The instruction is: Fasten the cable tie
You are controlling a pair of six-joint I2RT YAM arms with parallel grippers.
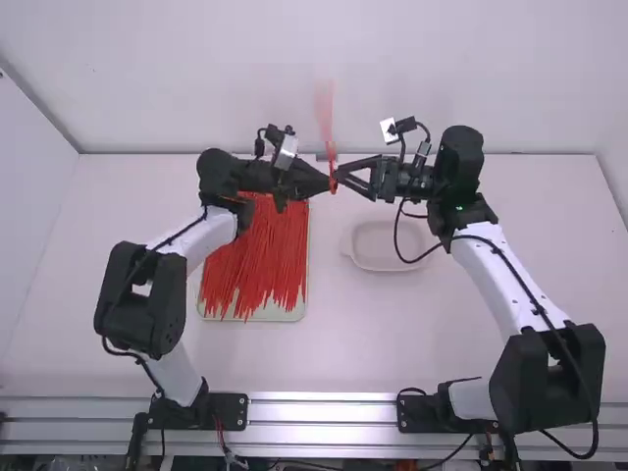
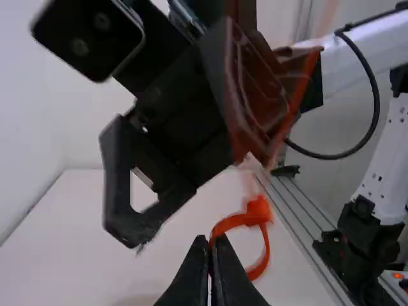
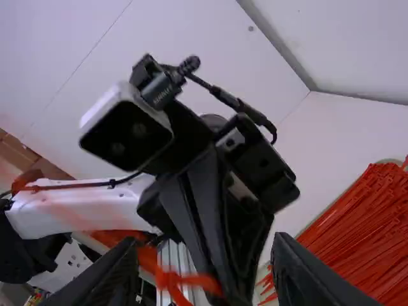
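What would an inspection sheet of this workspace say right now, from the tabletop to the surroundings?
Surface: white table.
Job's things: red cable tie, looped, held in the air where the two arms meet; pile of spare ties lying on a pale tray under the left arm.
Clutter: shallow white dish beside the pile.
Grippers: left gripper shut on the cable tie; right gripper open, facing it.
Cables: black cable loops down from the right arm over the dish.
Surroundings: white walls; metal rail at the arm bases.
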